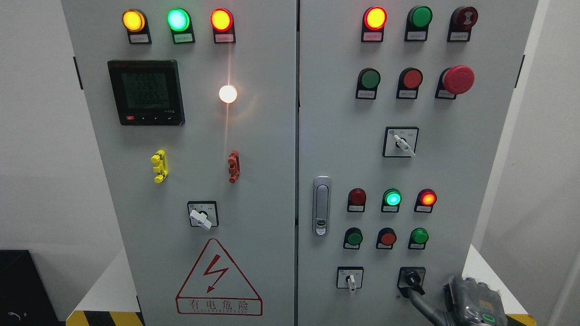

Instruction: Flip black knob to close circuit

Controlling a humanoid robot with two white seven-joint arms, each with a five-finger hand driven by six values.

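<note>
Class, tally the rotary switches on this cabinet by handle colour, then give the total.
White switches: 3
Black knob: 1
Total: 4

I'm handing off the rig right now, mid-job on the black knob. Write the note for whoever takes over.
Right hand: at the bottom right of the head view, one finger reaching up to the black knob. Whether it has a real grip cannot be told.
Left hand: not in view.
Black knob: bottom row of the right cabinet door, right of the white selector switch. Its handle points down and to the right.
Done: the hand has been brought to the knob.
Left: turn the knob, then withdraw. Whether it has already flipped cannot be told from this frame.
</note>
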